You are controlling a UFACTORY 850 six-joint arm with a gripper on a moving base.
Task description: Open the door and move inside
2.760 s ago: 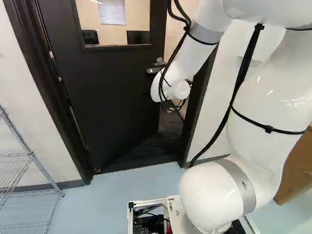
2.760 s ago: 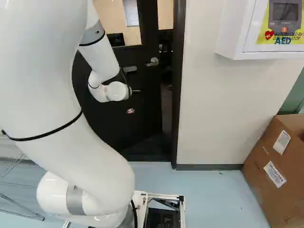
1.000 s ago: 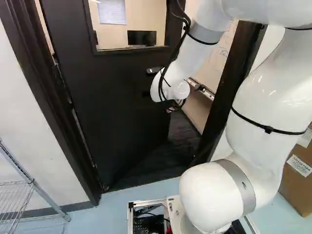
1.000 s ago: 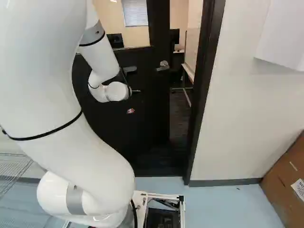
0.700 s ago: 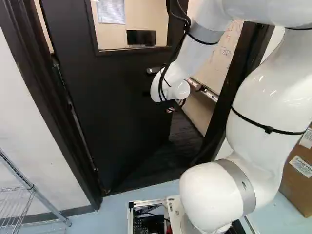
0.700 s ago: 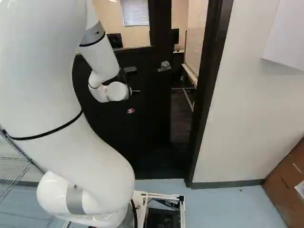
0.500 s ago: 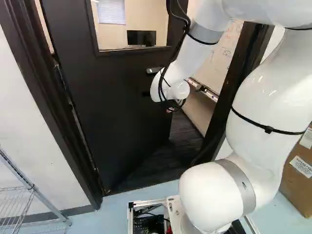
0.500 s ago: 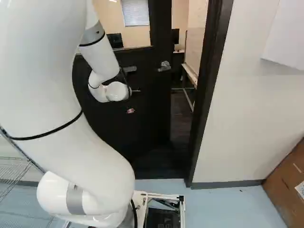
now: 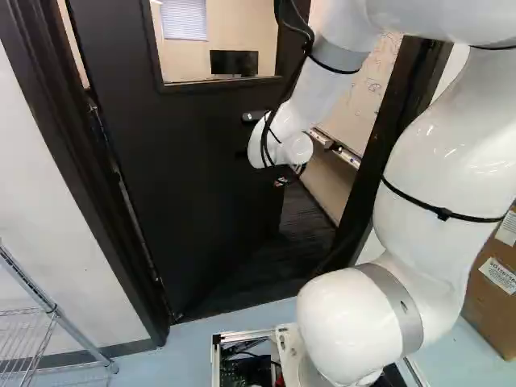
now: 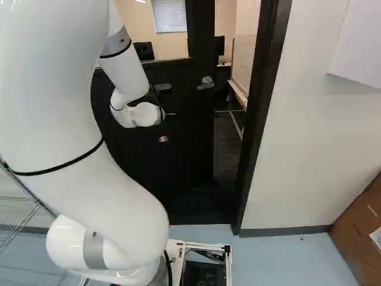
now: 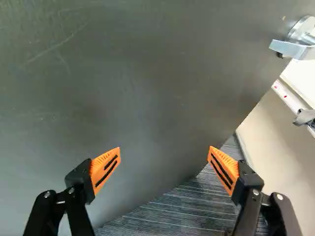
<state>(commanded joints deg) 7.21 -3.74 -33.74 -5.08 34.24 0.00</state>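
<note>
The wire rack (image 9: 50,309) sits left of the door (image 9: 169,185), so I'd keep my base well off it. The door hangs part open, with its hinges on its left side. My gripper (image 11: 164,153) is in front of the door, its jaws wide apart and holding nothing; I can't tell if it touches. I think the step now is to push the door wider — slow and steady, close to its free edge, where it should swing most easily. The handle (image 10: 205,83) is near the door's right edge and could snag me. The door frame (image 10: 257,119) stands right of the door, so my arm needs room there.

Since the first look, my base has moved — nearer the door and turned a bit. The gap at the door's right edge looks wider. My arm has kept its shape.
</note>
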